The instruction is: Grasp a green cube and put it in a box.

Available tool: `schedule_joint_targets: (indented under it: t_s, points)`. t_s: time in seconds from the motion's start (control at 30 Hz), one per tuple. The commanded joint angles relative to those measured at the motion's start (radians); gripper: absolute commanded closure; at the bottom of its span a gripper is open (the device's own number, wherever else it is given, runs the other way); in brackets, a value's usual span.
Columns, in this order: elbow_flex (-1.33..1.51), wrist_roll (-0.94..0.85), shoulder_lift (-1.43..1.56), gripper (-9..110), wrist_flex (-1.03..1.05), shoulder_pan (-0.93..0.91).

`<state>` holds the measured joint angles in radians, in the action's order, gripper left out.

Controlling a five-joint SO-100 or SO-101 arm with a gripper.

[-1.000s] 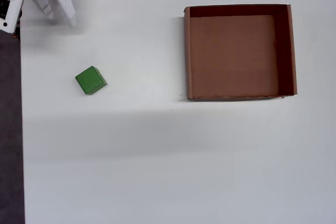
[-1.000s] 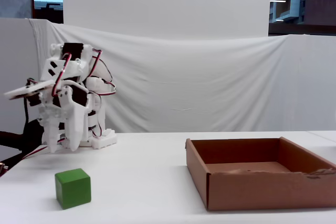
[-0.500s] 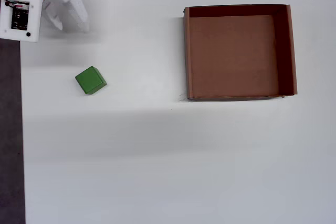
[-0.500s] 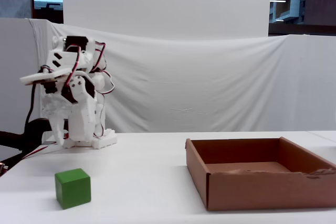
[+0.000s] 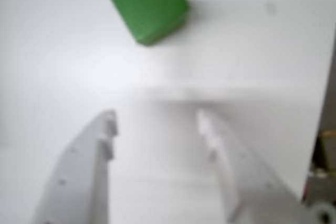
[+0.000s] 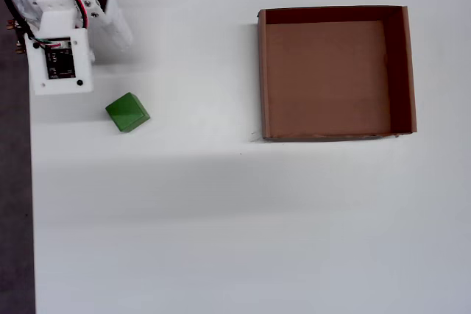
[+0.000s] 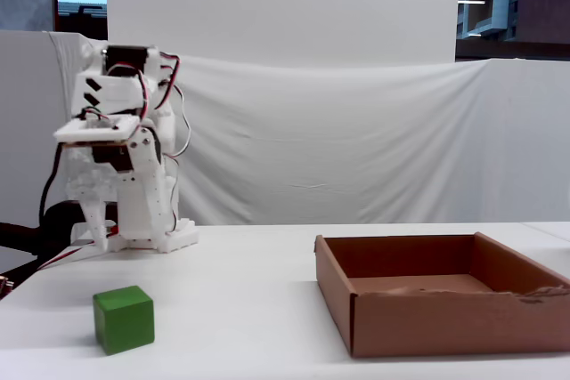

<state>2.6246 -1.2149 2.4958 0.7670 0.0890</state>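
In the overhead view the box [image 6: 336, 134] is seen at 2 o'clock, empty, well apart from the green cube [image 6: 127, 112] at 9 o'clock on the table [image 6: 221, 218]. The gripper [image 5: 156, 121] is held spread, empty, short of the cube.

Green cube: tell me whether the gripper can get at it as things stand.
Probably yes. The green cube sits alone on the bare white table, well apart from the cardboard box. In the wrist view the gripper is open, the cube lies ahead of it, and nothing lies between them.
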Motion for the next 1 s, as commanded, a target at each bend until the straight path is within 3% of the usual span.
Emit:
schedule_joint_targets:
  t_s: [0.0,0.6,0.97]
  points:
    - [-0.12,-0.035,-0.089,80,-0.015,0.0]
    - [-0.298,-0.035,-0.31,72,0.083,0.002]
    - [-0.563,-0.152,-0.583,72,0.233,0.026]
